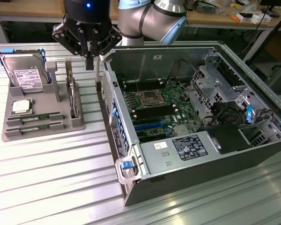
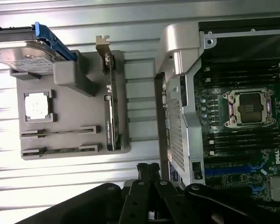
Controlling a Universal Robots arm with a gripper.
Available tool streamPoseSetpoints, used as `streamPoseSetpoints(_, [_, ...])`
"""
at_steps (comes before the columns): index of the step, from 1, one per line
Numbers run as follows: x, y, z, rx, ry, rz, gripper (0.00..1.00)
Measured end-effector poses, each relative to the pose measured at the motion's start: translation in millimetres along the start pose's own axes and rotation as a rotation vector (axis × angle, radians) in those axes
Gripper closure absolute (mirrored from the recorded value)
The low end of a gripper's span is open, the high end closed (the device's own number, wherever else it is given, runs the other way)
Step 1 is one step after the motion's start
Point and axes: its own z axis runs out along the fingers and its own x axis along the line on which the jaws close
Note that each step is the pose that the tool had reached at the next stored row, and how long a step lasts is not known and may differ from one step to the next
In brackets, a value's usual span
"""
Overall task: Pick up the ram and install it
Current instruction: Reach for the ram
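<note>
Two ram sticks (image 1: 35,121) (image 2: 60,132) lie edge-up in the front slots of a grey holder tray (image 1: 18,133) (image 2: 74,112) on the exterior view's left. My gripper (image 1: 89,64) (image 2: 148,169) hangs shut, with nothing between its fingers. It is above the gap between the tray and the open computer case (image 1: 131,187), to the right of the tray's upright card (image 1: 73,96) (image 2: 111,107). The ram sticks sit well apart from the gripper. Inside the case the motherboard (image 1: 166,110) (image 2: 242,140) shows its empty CPU socket (image 1: 147,97) (image 2: 249,107) with long memory slots (image 1: 152,114) on both sides.
The tray also holds a silver hard drive (image 1: 24,72) (image 2: 21,58) standing at its back and a square CPU chip (image 1: 21,106) (image 2: 37,105). The case's metal side wall (image 1: 110,103) (image 2: 177,116) rises just beside the gripper. Ribbed metal table (image 1: 51,178) surrounds everything.
</note>
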Motion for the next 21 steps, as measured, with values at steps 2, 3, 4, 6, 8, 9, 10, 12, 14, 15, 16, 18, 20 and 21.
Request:
streamPoseSetpoints(2, [4.2,-0.3,-0.1,-0.0021,0.0001,0.0,0.9])
streamPoseSetpoints(3, [5.5,-0.4,-0.1,-0.0028,0.0001,0.0,0.9])
streamPoseSetpoints(4, [6.8,-0.5,-0.1,-0.0034,0.0002,0.0,0.9])
streamPoseSetpoints(6, [14.5,-1.1,-0.3,-0.0088,0.0006,0.0,0.9])
streamPoseSetpoints(8, [21.5,-1.6,-0.5,-0.0127,0.0009,0.0,0.9])
streamPoseSetpoints(9, [23.7,-1.8,-0.6,-0.0138,0.001,0.0,0.9])
streamPoseSetpoints(10, [26.4,-2.0,-0.7,-0.0151,0.0011,0.0,0.9])
streamPoseSetpoints(12, [32.1,-2.4,-0.8,-0.0179,0.0013,0.001,0.9])
streamPoseSetpoints(14, [40.0,-3.0,-1.0,-0.0217,0.0015,0.001,0.9])
streamPoseSetpoints(15, [42.1,-3.2,-1.1,-0.0233,0.0017,0.001,0.9])
streamPoseSetpoints(16, [43.4,-3.3,-1.1,-0.0242,0.0018,0.001,0.9])
streamPoseSetpoints(18, [47.9,-3.6,-1.2,-0.0275,0.002,0.001,0.9])
streamPoseSetpoints(20, [52.8,-4.0,-1.3,-0.0309,0.0023,0.001,0.9])
streamPoseSetpoints(21, [55.0,-4.2,-1.4,-0.0323,0.0023,0.001,0.9])
